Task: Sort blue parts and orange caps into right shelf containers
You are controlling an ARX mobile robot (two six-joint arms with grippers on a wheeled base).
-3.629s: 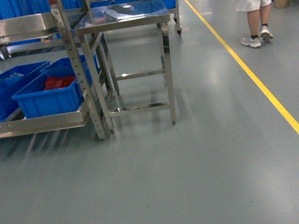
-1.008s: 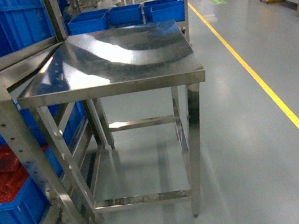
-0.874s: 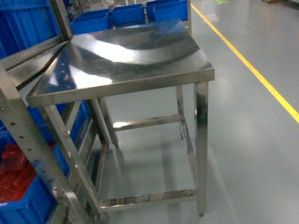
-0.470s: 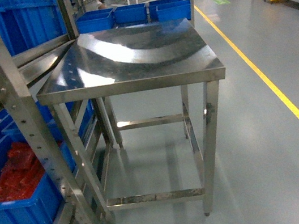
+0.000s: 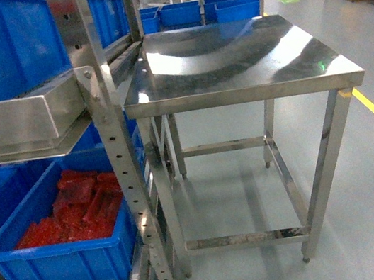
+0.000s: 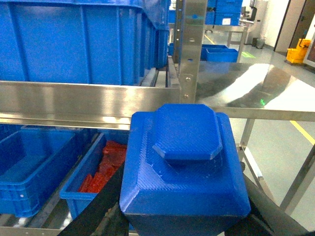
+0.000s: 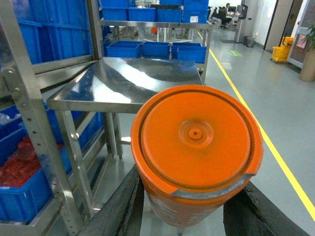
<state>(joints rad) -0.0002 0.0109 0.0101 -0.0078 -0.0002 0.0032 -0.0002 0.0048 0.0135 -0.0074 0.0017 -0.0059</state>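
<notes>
The left gripper (image 6: 184,231) clamps a blue part (image 6: 184,169); the right gripper (image 7: 184,216) clamps an orange part (image 7: 197,147). Left of the steel table (image 5: 231,57), a blue crate (image 5: 70,256) holds red pieces (image 5: 77,212).

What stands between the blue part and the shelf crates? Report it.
The steel shelf rail crosses just ahead of the blue part, between the upper crate and the lower crates. Nothing else visible blocks the way.
</notes>
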